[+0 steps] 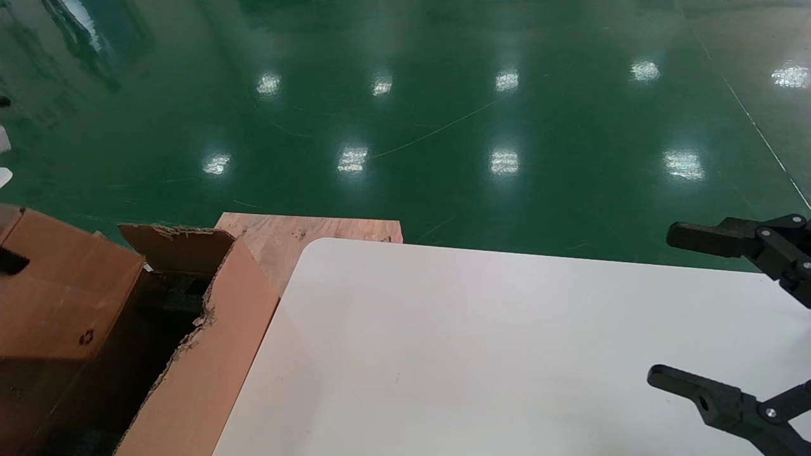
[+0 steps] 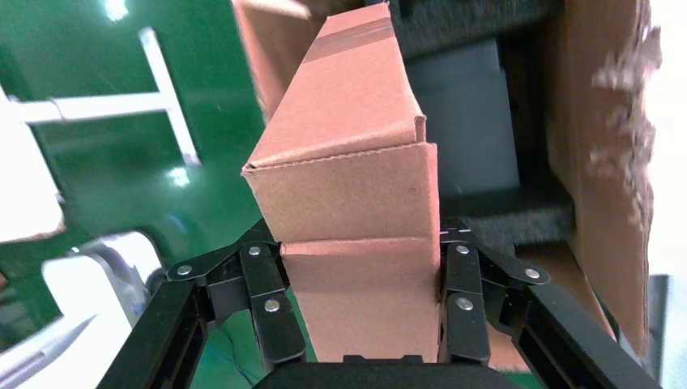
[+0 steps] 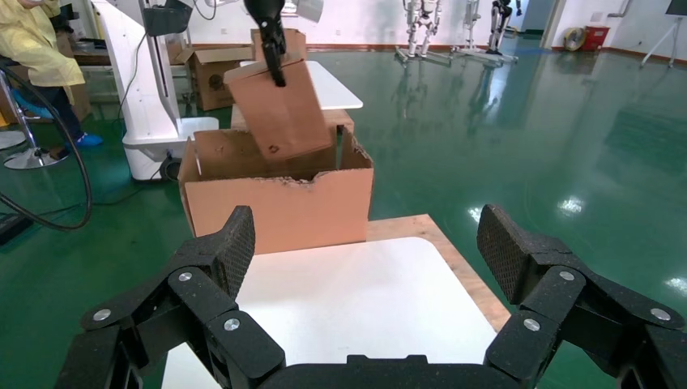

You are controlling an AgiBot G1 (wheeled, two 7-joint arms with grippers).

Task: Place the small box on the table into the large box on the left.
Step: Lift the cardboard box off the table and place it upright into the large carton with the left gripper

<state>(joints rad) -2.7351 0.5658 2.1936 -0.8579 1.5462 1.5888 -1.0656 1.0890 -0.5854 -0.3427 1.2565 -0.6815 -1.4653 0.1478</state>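
Head view looks down; both wrist views share the large box (image 3: pixel 275 203).

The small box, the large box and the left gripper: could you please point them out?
small box (image 2: pixel 344 190), left wrist view, front face.
large box (image 3: pixel 275 211), right wrist view, front wall.
left gripper (image 2: pixel 362 300), left wrist view, between fingertips.

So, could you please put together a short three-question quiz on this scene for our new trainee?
1. True or false: the small box is resting on the table.
2. Which hand holds the small box: A) left hand, B) right hand, C) neither?
3. Fill in: the small box hangs tilted over the open ____.

Key
1. False: it is gripped in the air and nothing lies on the white tabletop.
2. A: the left hand's fingers press both of its sides, while the right hand is open over the table's right part.
3. Large box, beside the table's left edge.
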